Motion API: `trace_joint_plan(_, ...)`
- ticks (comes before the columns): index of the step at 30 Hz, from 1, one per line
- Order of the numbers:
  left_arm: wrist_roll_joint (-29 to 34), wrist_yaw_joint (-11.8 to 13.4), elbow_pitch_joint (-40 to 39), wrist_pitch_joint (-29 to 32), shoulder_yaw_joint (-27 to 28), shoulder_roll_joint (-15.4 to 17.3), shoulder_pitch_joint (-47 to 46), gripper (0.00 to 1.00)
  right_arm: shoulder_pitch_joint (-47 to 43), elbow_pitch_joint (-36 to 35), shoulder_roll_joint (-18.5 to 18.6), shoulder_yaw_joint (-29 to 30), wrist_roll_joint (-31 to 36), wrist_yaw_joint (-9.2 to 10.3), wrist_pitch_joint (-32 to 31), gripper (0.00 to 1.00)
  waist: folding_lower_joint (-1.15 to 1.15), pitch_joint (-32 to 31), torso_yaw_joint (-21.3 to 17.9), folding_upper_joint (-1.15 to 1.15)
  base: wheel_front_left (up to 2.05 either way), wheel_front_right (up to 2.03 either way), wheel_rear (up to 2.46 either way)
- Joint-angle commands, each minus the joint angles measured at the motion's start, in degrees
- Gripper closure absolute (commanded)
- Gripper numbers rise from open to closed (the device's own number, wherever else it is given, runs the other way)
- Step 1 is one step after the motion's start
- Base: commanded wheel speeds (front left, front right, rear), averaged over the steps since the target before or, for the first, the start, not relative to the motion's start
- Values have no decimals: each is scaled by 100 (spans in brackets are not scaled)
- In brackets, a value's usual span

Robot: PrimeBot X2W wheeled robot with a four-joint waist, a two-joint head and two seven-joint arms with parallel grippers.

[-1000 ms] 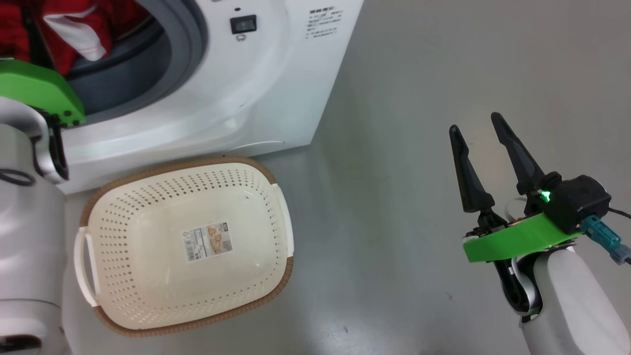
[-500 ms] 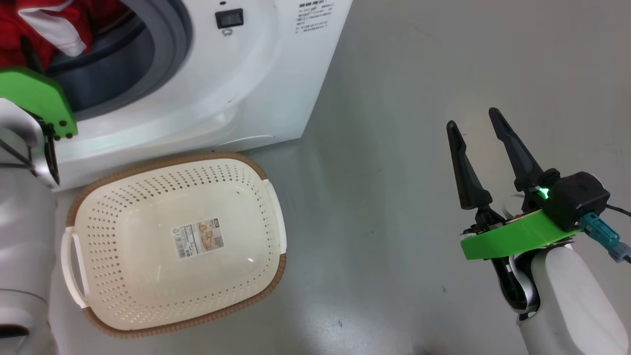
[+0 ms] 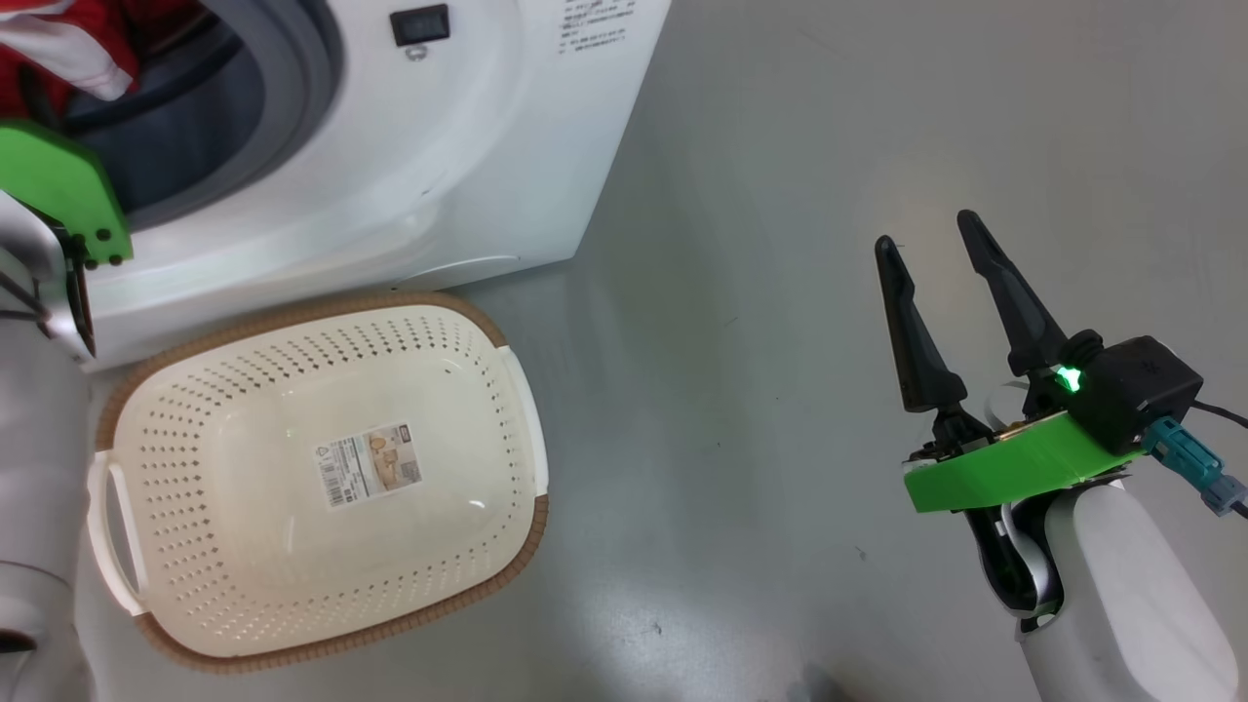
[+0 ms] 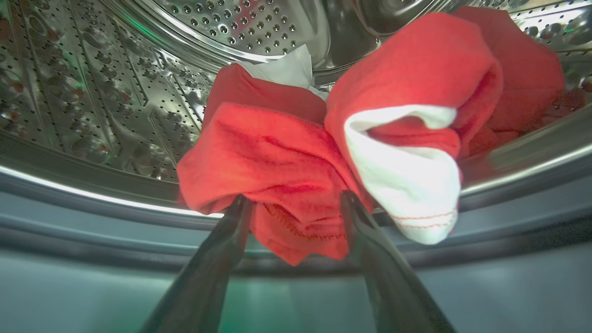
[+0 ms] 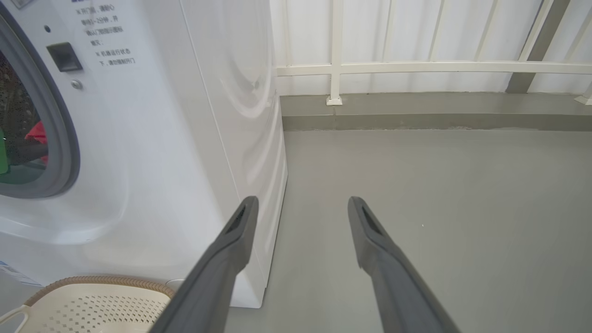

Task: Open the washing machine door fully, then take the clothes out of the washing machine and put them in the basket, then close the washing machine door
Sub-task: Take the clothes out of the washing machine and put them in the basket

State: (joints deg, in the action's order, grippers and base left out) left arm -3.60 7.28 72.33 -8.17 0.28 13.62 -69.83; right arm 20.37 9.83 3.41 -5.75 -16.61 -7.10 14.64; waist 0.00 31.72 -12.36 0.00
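Note:
The washing machine (image 3: 468,146) stands at the upper left, its drum mouth uncovered; the washing machine door is out of view. The clothes (image 4: 286,152), red fabric with a white piece, lie bunched on the drum's front lip. My left gripper (image 4: 295,200) is open inside the opening, one finger on each side of a hanging red fold. In the head view its green wrist plate (image 3: 58,190) shows at the drum mouth beside the clothes (image 3: 49,39). The empty basket (image 3: 146,390) sits on the floor in front of the machine. My right gripper (image 3: 921,234) hangs open over bare floor, far to the right.
A grey floor (image 3: 780,195) stretches right of the machine. In the right wrist view, the machine's side (image 5: 249,115) is close on the left, the basket (image 5: 92,300) rim low left, and a white railing (image 5: 416,67) on a low kerb runs along the back.
The head camera has shifted, so the machine and the basket sit further left and higher in the picture. Both grippers stay open; the right one keeps its pose.

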Motion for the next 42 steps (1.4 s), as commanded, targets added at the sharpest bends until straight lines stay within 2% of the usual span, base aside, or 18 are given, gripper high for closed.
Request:
trace_joint_plan(1, -7, 42, -70, -35, 28, 304, -104, 31, 24, -143, -6, -82, -3, -39, 36, 0, 0, 20, -25, 0, 0, 0, 0)
trace_joint_plan(2, -13, 39, -58, -34, 19, 307, -109, 60, 25, -145, -7, -80, -5, -39, 36, 0, 0, 25, -31, 0, 0, 0, 0)
trace_joint_plan(3, -13, 27, -50, -45, 2, 308, -113, 96, 26, -146, -8, -78, -4, -39, 36, 0, 0, 28, -35, 0, 0, 0, 0)
trace_joint_plan(4, -19, 24, -42, -57, -6, 310, -115, 100, 27, -146, -9, -74, -2, -39, 36, 0, 0, 30, -36, 0, 0, 0, 0)
trace_joint_plan(15, -166, 38, 7, -327, -9, 263, -42, 100, 37, -119, -16, -78, 4, -39, 36, 0, 0, -35, 21, 0, 0, 0, 0)
trace_joint_plan(25, -354, 84, -276, -661, 79, 305, 502, 100, -47, -82, -22, -45, 16, -39, 36, 0, 0, -328, 159, 0, 0, 0, 0)
trace_joint_plan(27, -392, 85, -493, -676, 109, 318, 671, 100, -78, -73, -22, -44, 22, -39, 36, 0, 0, -398, 194, 0, 0, 0, 0)
trace_joint_plan(32, -447, 127, -1596, -681, 225, 320, 1353, 100, -180, -54, -26, -43, 38, -39, 36, 0, 0, -596, 288, 0, 0, 0, 0)
trace_joint_plan(42, -468, 223, -3317, -682, 434, 110, 2763, 100, -409, 12, -13, -22, 78, -39, 36, 0, 0, -1104, 486, 0, 0, 0, 0)
